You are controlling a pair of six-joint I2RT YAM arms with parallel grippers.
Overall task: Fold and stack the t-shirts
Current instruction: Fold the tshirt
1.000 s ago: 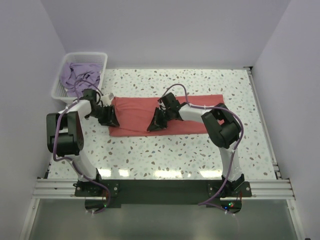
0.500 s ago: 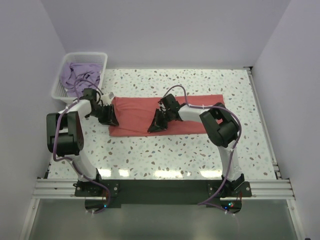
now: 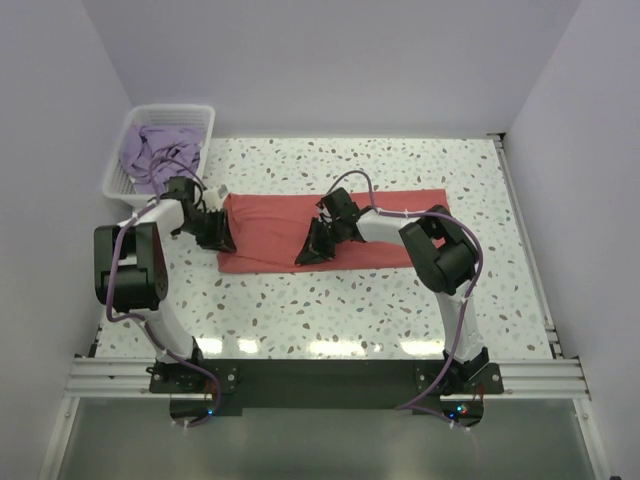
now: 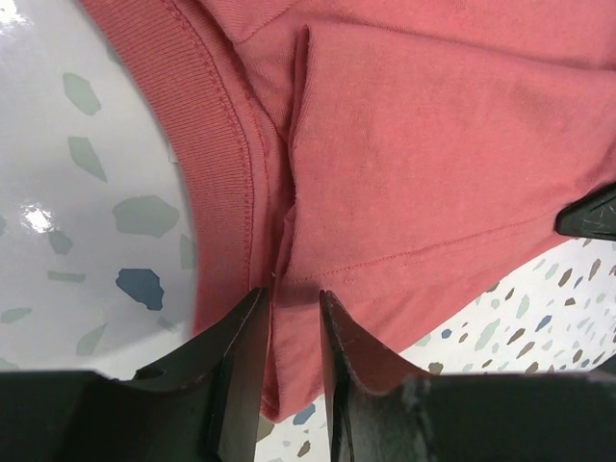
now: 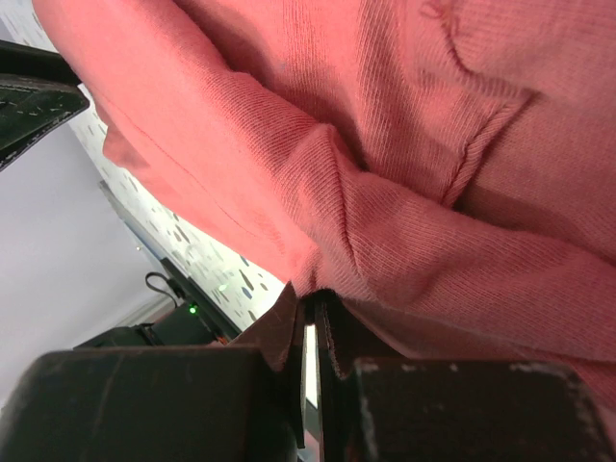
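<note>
Top view: red shirt [image 3: 270, 228] is laid out as a long flat strip across the bench [image 3: 400, 300]. Lavender shirt [image 3: 155, 155] is bunched in the basket [image 3: 207, 112] at the far-left corner. Left fingers [image 3: 218, 240] are set on the strip's left end, right fingers [image 3: 306, 252] on its near edge around the middle. Grip state cannot be read from here.

Left wrist: detail hidden from above is shown. The fingers are drawn close on a raised fold of red cloth, just beside a ribbed band, with speckled bench seen past the edge.

Right wrist: fingers are clenched tight on a pinched ridge of red cloth, and the fabric is bunched around the tips.
</note>
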